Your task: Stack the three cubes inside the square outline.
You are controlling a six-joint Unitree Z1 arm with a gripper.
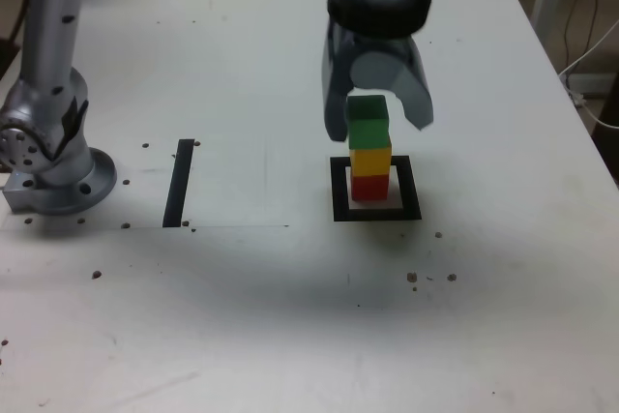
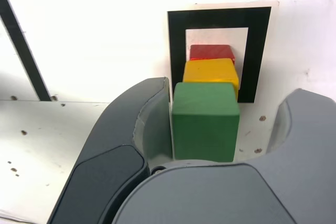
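Note:
Three cubes stand stacked inside the square outline point(image 1: 339, 191): the red cube point(image 1: 368, 187) at the bottom, the yellow cube point(image 1: 370, 160) on it, the green cube point(image 1: 368, 121) on top. My gripper point(image 1: 378, 123) hangs over the stack, open, with its jaws on either side of the green cube. In the wrist view the green cube point(image 2: 205, 121) lies close against one jaw, and a clear gap separates it from the other. Beyond it the yellow cube point(image 2: 211, 72), the red cube point(image 2: 211, 52) and the square outline point(image 2: 177, 45) show, with the gripper point(image 2: 228, 90) framing them.
A narrow black strip point(image 1: 179, 181) lies on the white table toward the exterior view's left, also seen in the wrist view as the strip point(image 2: 21, 45). The arm's grey base point(image 1: 48, 142) stands at the exterior view's far left. Small dark specks dot the table.

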